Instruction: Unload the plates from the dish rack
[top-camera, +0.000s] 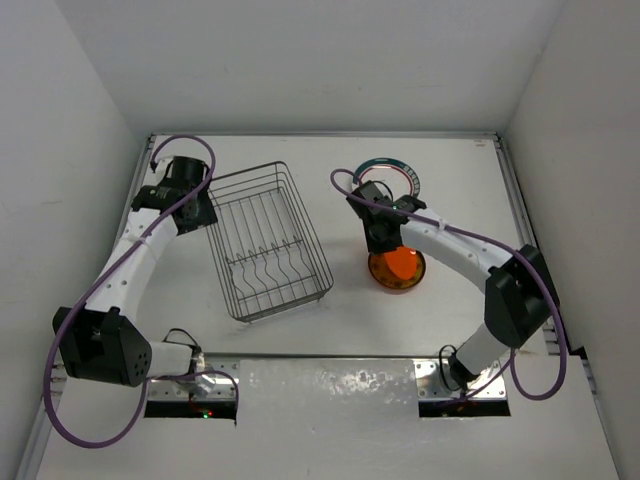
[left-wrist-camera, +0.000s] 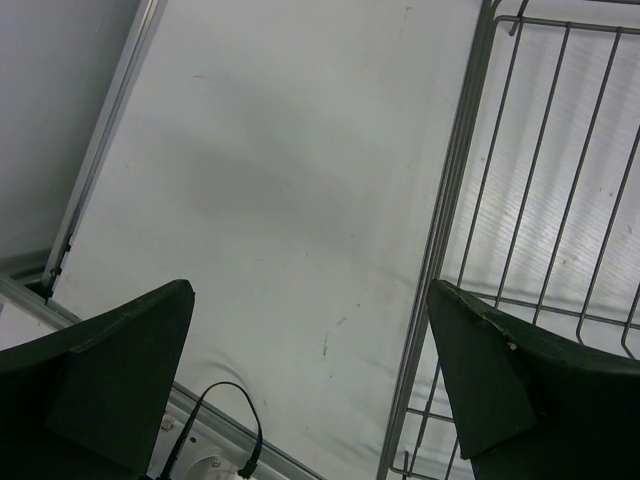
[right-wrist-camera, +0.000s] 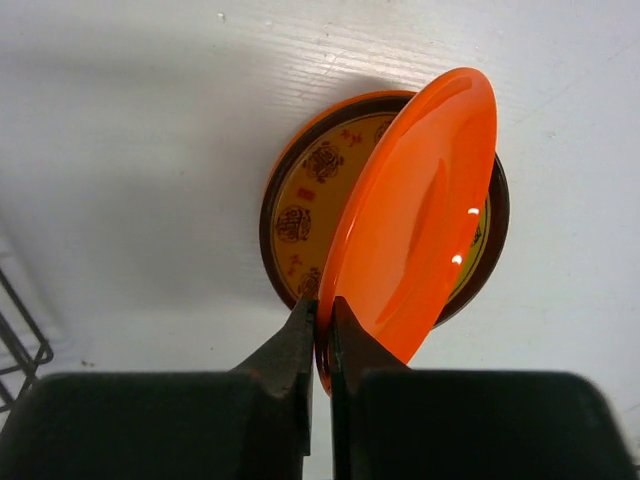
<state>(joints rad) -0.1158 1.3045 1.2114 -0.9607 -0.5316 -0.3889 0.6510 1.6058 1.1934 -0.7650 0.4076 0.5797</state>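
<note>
Currently, a small plain orange round plate (right-wrist-camera: 415, 210) is clamped by its rim between the shut fingers of the right gripper (right-wrist-camera: 322, 322). It is held tilted, presumably so it can be laid flat. Directly beneath, a dark-rimmed round plate with yellow centre and red motifs (right-wrist-camera: 300, 205) is lying on the white table (top-camera: 450, 320), probably as a stack base. No plates are seen in the grey rectangular wire dish rack (top-camera: 268, 240). The left gripper (left-wrist-camera: 310, 300) is spread wide beside the rack's far left corner, with nothing held.
</note>
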